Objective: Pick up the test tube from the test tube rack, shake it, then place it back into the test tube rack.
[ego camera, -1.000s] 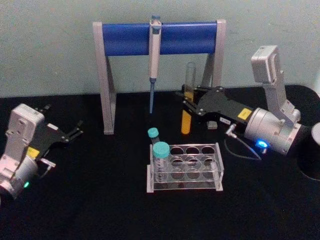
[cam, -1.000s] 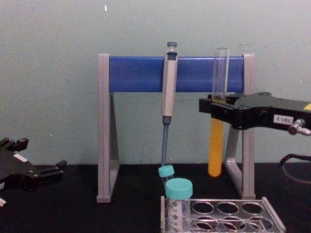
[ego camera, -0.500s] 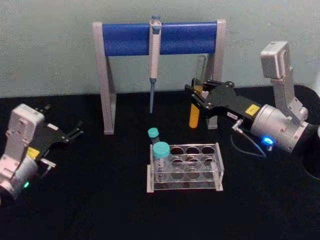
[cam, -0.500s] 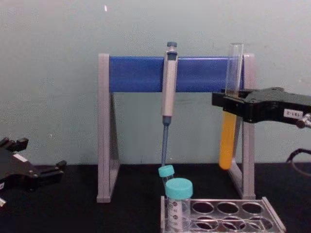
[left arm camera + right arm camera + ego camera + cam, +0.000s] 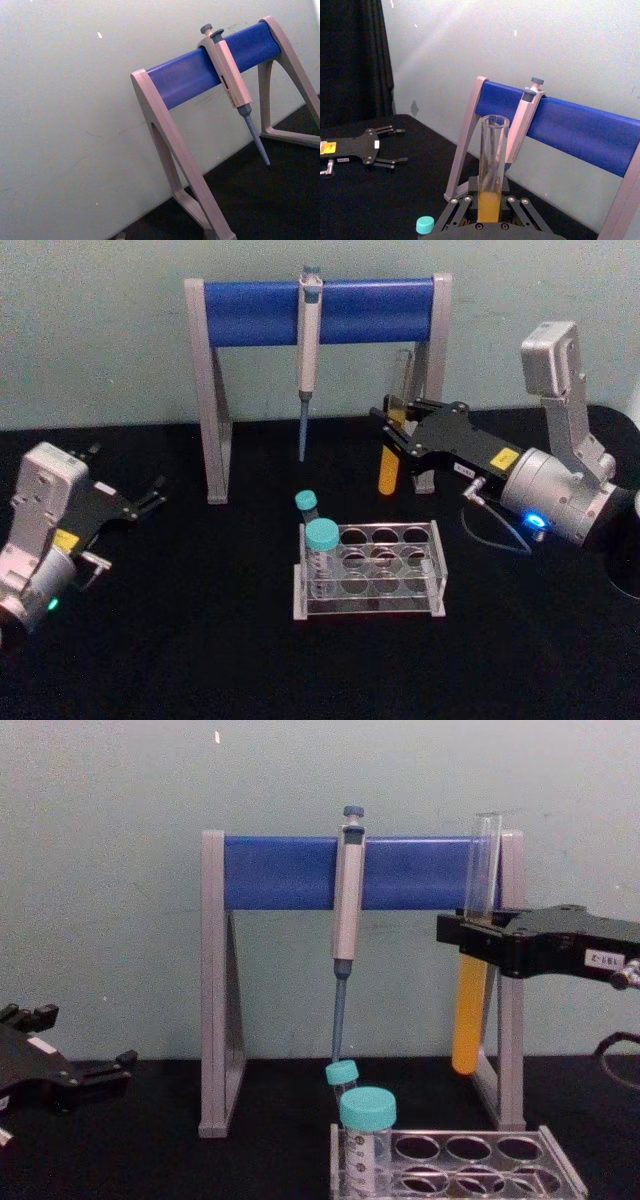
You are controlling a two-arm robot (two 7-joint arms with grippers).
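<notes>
I am working over a black table (image 5: 200, 640), in front of the tall blue-barred stand (image 5: 320, 310) with a grey pipette (image 5: 306, 340) hanging from its bar. The test tube rack (image 5: 372, 611) is sitting low near the table's middle, and two teal-capped tubes (image 5: 321, 535) are standing at its left end.

My right gripper (image 5: 388, 425) is clamping the test tube (image 5: 387, 468) around its middle. It is holding the tube in the air behind the rack, mouth up and slightly tilted, close to the stand's right leg. The orange-yellow liquid is filling its lower part. My left gripper (image 5: 155, 492) is resting on the table well to the left, its fingers apart and holding nothing.

I am judging the risks as these:
- The tube has no cap, so a hard shake could be throwing liquid out.
- A wide swing could be knocking the glass against the stand's leg.
- Smooth glass could be slipping through my jaws.
- On the way back, a poorly aimed descent could be missing a hole or bumping the capped tubes.

Yellow stickers and a small white label are showing on my grippers, but I am unable to read their writing.
</notes>
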